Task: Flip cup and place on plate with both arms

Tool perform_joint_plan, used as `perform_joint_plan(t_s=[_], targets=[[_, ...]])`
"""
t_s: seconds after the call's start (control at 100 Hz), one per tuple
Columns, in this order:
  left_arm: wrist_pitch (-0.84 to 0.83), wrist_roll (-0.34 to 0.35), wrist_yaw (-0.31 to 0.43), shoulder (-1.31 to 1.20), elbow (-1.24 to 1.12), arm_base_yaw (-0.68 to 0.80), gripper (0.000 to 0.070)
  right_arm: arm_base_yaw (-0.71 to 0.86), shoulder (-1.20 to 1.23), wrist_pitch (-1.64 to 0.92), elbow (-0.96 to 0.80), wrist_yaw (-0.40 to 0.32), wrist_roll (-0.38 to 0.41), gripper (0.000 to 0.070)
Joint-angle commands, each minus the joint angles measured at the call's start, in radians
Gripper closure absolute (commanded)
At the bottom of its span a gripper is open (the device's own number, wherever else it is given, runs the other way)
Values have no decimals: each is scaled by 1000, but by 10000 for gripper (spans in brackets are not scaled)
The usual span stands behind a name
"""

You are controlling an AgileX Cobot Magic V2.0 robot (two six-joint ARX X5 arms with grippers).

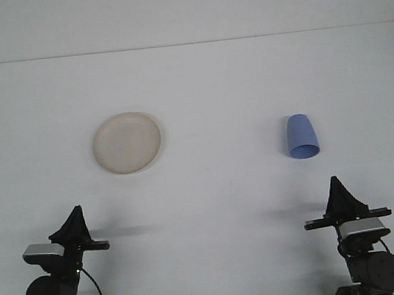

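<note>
The upturned cup (pixel 302 136), well right of the plate (pixel 127 143), could be toppled if clipped; both claws are shut.

Neither the left gripper (pixel 73 217) nor the right gripper (pixel 339 189) has its fingers parted; each reads as one dark wedge. Both arm bases are cut off by the bottom edge.
</note>
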Motion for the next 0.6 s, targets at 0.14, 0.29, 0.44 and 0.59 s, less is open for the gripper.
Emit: perform_joint_plan(t_s=[0.14,0.29,0.44,0.59], targets=[[10,-3,2,-1,-19,0,688,-1,0,-15,25,0,42,700],[10,-3,2,-1,-19,0,688,-2,47,-169,146,17,80,700],[10,-3,2,-1,-19,0,688,-1,198,-354,344,29,114,700],[10,-3,2,-1,-19,0,688,-1,417,-537,567,23,111,700]])
